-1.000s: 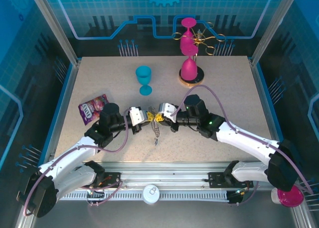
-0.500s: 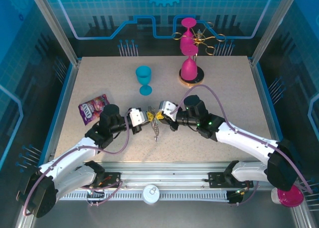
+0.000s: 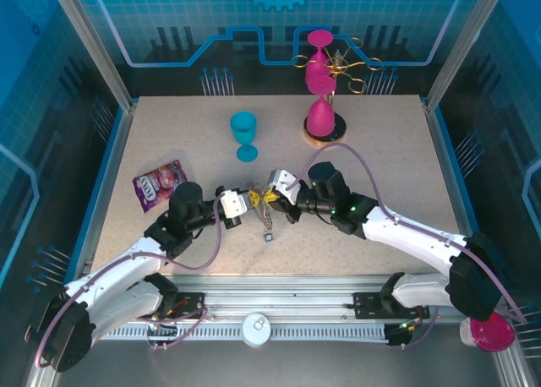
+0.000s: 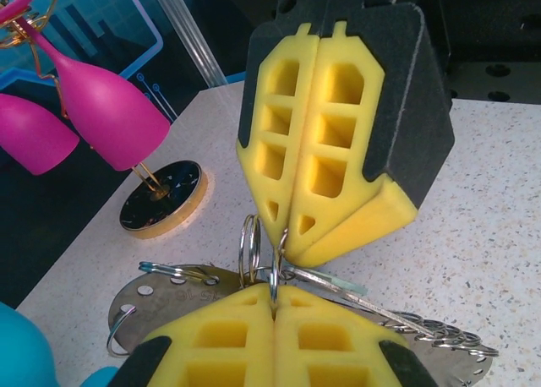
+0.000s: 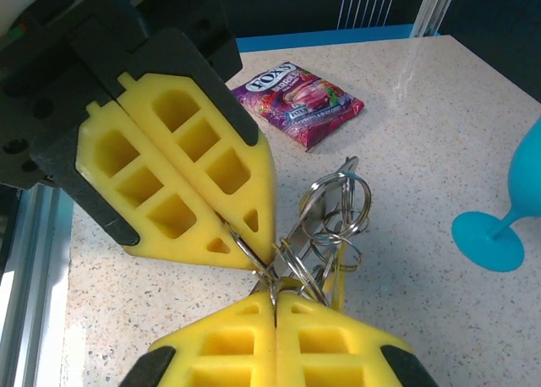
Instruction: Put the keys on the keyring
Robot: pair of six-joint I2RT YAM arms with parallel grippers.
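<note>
A bundle of thin metal rings, the keyring, hangs between my two grippers over the table's front middle. My left gripper is shut on one ring, its yellow pads pressed together. My right gripper faces it tip to tip and is shut on another thin ring. More rings and a flat silvery tag dangle from the pinched rings. A slim silvery key and a short chain trail off to the side. The other keys are tangled in the bundle and hard to tell apart.
A purple snack packet lies at the left. A blue goblet stands behind the grippers, and a gold-based stand with pink goblets is at the back right. Bare tabletop lies in front of and to the right of the grippers.
Both grippers have stayed shut and sunk slightly. The hanging bundle has swung a little to the right.
</note>
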